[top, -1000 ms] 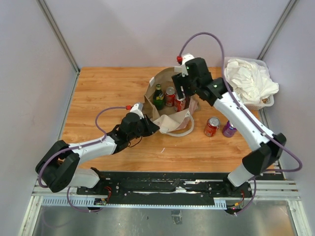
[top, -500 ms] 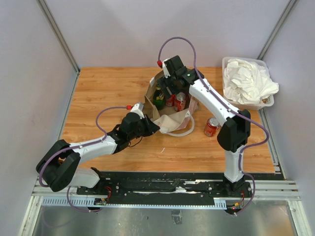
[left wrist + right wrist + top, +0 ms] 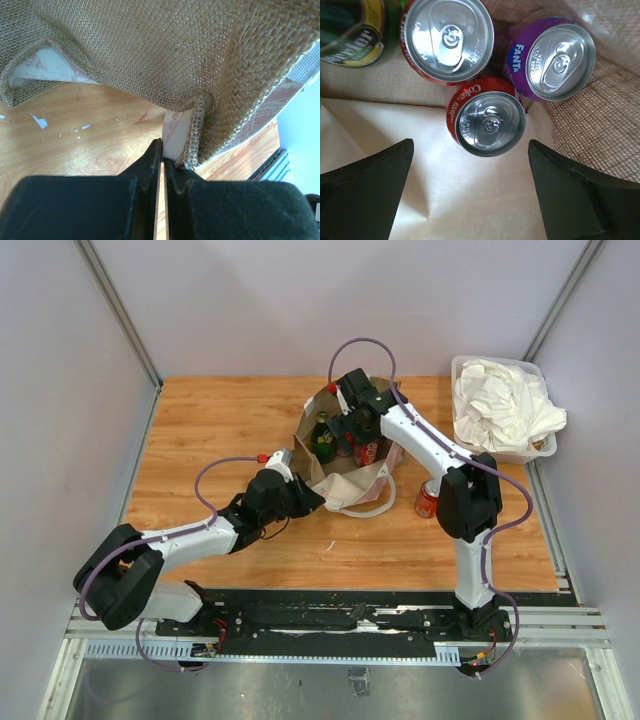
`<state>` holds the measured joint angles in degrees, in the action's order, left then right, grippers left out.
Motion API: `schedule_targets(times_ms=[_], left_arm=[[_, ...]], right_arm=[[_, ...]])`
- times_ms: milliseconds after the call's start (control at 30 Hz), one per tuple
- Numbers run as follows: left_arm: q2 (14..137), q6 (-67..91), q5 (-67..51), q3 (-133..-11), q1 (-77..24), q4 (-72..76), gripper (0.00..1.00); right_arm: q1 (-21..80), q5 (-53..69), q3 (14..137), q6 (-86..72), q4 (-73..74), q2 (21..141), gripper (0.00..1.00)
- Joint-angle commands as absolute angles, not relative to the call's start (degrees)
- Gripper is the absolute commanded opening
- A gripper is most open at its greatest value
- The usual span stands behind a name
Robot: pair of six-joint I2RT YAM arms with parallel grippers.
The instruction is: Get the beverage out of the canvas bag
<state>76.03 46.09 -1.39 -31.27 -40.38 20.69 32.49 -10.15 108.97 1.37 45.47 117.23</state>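
Red-painted aluminium, smooth and round: the cola can [image 3: 491, 122], upright inside the canvas bag [image 3: 318, 468], straight below the right gripper [image 3: 470, 145]. Spread wide there, one finger to either side of the can, touching nothing yet. Probably full, so fairly heavy for its size. Thin wall, stiff enough for a firm squeeze but slick, and likely to dent under too hard a pinch. Best taken across the round body just under the top rim, never by the lid or the tab. Crowded just past the fingertips by a second red can [image 3: 448, 40] and a purple soda can [image 3: 552, 57], both touching it or nearly so, with a green bottle [image 3: 350, 30] further off to one side. Little spare room, then, for fingers sliding down. Coarse, floppy brown weave for the bag's walls, with a pale smooth lining beneath the cans. Shut tight on a fold of the bag's rim: the left gripper [image 3: 161, 150], low over the wooden worktop [image 3: 220, 420], apparently holding the mouth open.
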Motion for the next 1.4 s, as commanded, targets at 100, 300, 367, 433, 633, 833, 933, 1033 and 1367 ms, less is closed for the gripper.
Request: schedule_targets(times_ms=[100,300,367,433,633,833,933,1033,1367], left_arm=[[76.2,45.3,-1.9,-29.8,-41.0,19.1,0.07],[76.3,45.3,-1.6,-29.7,-41.0,18.9,0.08],[76.4,45.3,-1.6,-29.7,-41.0,18.8,0.07],[76.6,45.3,-1.6,-29.7,-41.0,18.8,0.07],[77.0,45.3,-1.7,-29.8,-41.0,18.9,0.07],[77.2,45.2,-1.7,-29.6,-41.0,18.9,0.07],[77.4,45.2,-1.8,-29.5,-41.0,18.9,0.07],[77.4,45.3,-1.8,-29.3,-41.0,19.1,0.07],[78.0,45.4,-2.0,-29.4,-41.0,19.1,0.07]], right_arm=[[30.1,-9.8,105.5,-1.2,45.0,115.7,0.98],[29.3,-8.5,105.2,-1.9,43.6,117.0,0.98],[29.2,-8.3,105.3,-2.0,43.1,117.5,0.99],[29.2,-8.1,105.9,-2.2,42.8,118.0,0.99],[29.1,-8.1,107.4,-2.6,42.8,120.3,0.98],[29.0,-8.7,107.7,-3.3,42.5,122.0,0.95],[29.0,-8.9,107.6,-3.7,42.0,122.4,0.92],[28.9,-9.0,107.5,-3.9,41.5,122.4,0.81],[28.9,-8.8,107.5,-3.4,42.4,121.6,0.01]])
